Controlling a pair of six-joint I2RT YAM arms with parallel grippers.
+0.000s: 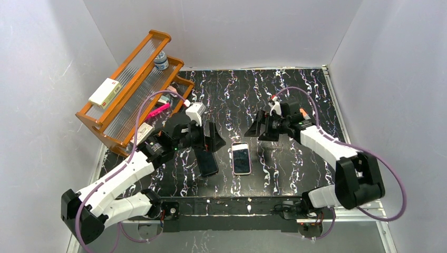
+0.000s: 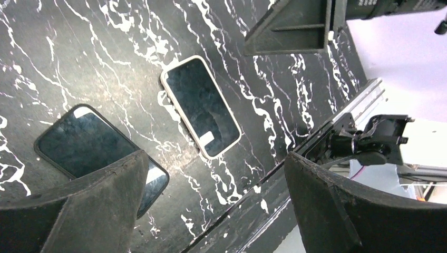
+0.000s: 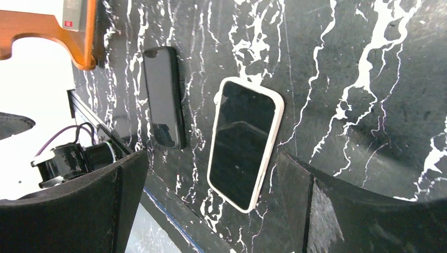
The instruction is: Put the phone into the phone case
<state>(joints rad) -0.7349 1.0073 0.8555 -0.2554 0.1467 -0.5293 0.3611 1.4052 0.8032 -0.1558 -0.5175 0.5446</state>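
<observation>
Since the phone (image 1: pixel 241 158) looks like it's already sitting inside the phone case (image 3: pixel 268 153), with cream rim showing all the way round the dark screen, I'd call this pretty much done. I can't tell from here whether every corner is actually clicked in, though. The right claw (image 3: pixel 212 155) hangs over the table (image 1: pixel 295 95) with its fingers spread as wide as they go and nothing in them, and the cased phone lies flat right below it, framed between the two fingers. The left claw (image 2: pixel 215 158) is the same deal, fully spread and empty. The cased phone is below and ahead of it, and a second black slab (image 2: pixel 100 150) pokes out from under one finger, close beside the case but not touching. What worries me is that if either claw drops for a final press, a fingertip landing off-centre on that glossy screen could skid and shove the whole thing along, or lever a corner out of the shell. The left one could also clip the slab going down and knock it into the case. And the claws are near each other, so both going in together risks a bump.
</observation>
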